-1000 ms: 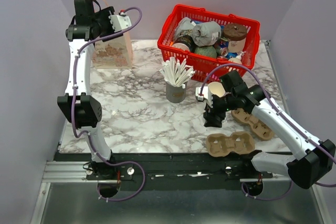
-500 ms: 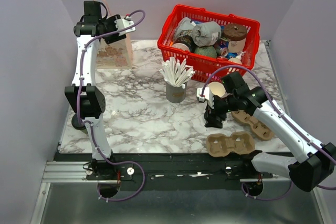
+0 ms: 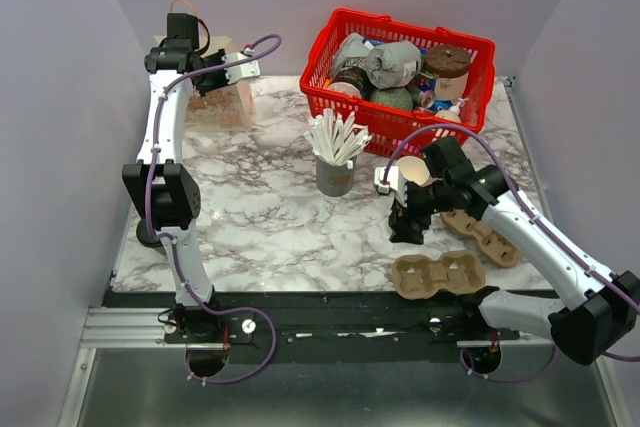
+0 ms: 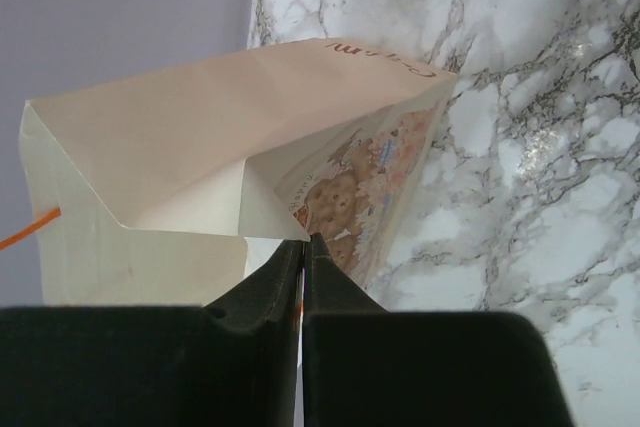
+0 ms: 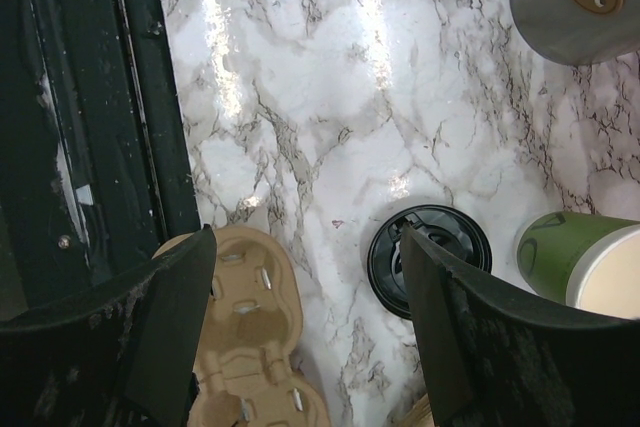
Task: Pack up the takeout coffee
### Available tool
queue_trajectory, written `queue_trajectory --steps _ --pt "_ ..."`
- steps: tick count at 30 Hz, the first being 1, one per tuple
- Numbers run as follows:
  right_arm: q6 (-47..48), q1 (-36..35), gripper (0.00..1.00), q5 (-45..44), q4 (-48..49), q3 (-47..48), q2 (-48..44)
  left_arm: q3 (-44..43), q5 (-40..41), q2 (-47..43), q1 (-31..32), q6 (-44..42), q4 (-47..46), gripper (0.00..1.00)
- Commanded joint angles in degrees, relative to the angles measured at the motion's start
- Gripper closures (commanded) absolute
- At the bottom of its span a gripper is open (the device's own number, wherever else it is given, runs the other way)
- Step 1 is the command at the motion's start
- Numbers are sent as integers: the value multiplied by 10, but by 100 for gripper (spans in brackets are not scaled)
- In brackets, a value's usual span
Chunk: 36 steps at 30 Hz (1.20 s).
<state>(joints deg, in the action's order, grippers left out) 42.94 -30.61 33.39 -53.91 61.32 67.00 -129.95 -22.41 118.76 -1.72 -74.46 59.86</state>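
My left gripper [image 3: 213,80] [image 4: 305,240] is shut on the top edge of a pale paper bag [image 3: 218,107] [image 4: 180,137] with a bear print, at the far left of the table. The bag's mouth gapes open in the left wrist view. My right gripper [image 3: 408,225] [image 5: 305,237] hangs open, holding nothing, low over the marble. A black plastic lid [image 5: 430,259] shows from above by its right finger. Whether the takeout coffee's cup is under that lid I cannot tell. A lidless green cup [image 3: 413,171] [image 5: 585,262] stands just beyond.
A grey cup of white sticks [image 3: 335,172] stands mid-table. A red basket [image 3: 480,47] full of goods is at the back right. Two cardboard cup carriers [image 3: 438,274] [image 3: 485,232] lie near the front right; one of them [image 5: 245,332] is under my right gripper's left finger.
The left gripper has closed onto the bag's top edge and moved down. The right arm has not moved.
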Motion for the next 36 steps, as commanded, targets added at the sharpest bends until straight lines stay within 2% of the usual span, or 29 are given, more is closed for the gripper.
queue_trajectory --steps 1,3,7,15,23,28,29,30,33,36 --pt "-2 4 17 -4 15 -7 -1 40 25 -70 7 -1 41 93" --pt "-1 4 17 -3 16 -10 -4 79 21 -112 10 7 35 99" --pt "-2 4 17 -4 17 -13 -10 150 17 -193 15 33 33 100" --pt "-2 4 17 1 26 -16 -12 257 18 -337 98 109 101 100" --pt "-7 4 17 8 33 -20 -10 341 24 -412 212 219 143 100" --pt "-8 4 17 11 34 -19 -6 356 12 -428 242 270 127 100" --pt "-9 4 17 11 33 -17 -5 355 10 -428 244 275 126 93" --pt "-9 4 17 12 34 -17 -4 351 6 -427 245 282 125 71" --pt "-10 4 17 12 33 -12 1 312 -20 -427 247 285 127 53" --pt "-9 4 17 12 29 -9 1 226 -45 -426 247 288 134 45"
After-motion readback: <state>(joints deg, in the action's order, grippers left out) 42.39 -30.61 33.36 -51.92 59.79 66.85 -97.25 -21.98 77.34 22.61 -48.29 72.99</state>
